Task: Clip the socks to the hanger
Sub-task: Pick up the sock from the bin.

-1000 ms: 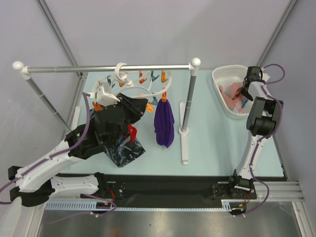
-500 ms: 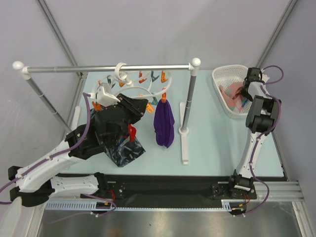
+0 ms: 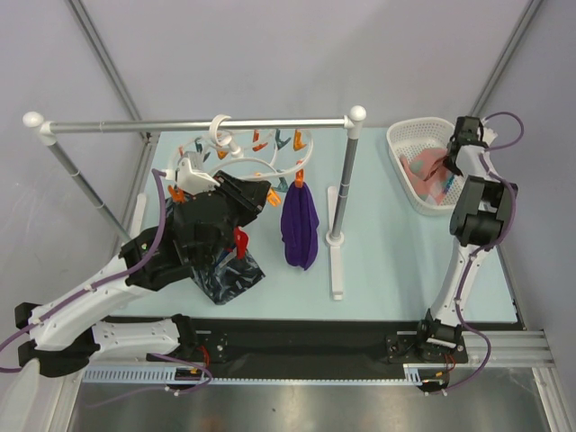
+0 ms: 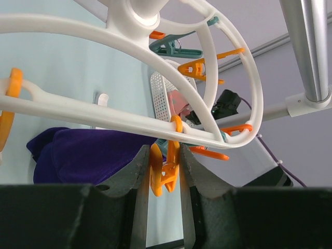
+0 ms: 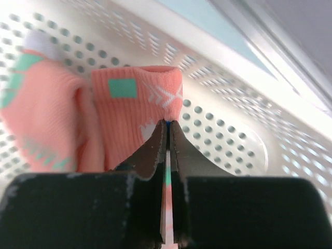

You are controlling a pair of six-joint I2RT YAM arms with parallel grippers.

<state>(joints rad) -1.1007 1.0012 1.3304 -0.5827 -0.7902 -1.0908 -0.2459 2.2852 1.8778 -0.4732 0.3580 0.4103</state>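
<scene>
The white oval hanger (image 3: 261, 164) hangs by its hook from the grey rail, with orange and teal clothespins; its rings fill the left wrist view (image 4: 155, 124). My left gripper (image 4: 165, 166) is shut on an orange clothespin (image 4: 162, 174) under the hanger's ring. Salmon-pink socks (image 3: 430, 174) with teal and white patches lie in the white basket (image 3: 405, 137) at the back right. My right gripper (image 5: 168, 129) is down in the basket, shut on the edge of a salmon-pink sock (image 5: 140, 111). A small red piece (image 3: 239, 241) shows under the left arm.
A purple cloth (image 3: 299, 225) hangs clipped from the hanger. A dark navy marbled cloth (image 3: 225, 274) hangs below the left arm. The grey rail (image 3: 180, 125) with white ball ends stands on a post and base (image 3: 337, 256) mid-table.
The right gripper has moved a little farther back and right in the basket. The left arm has not moved.
</scene>
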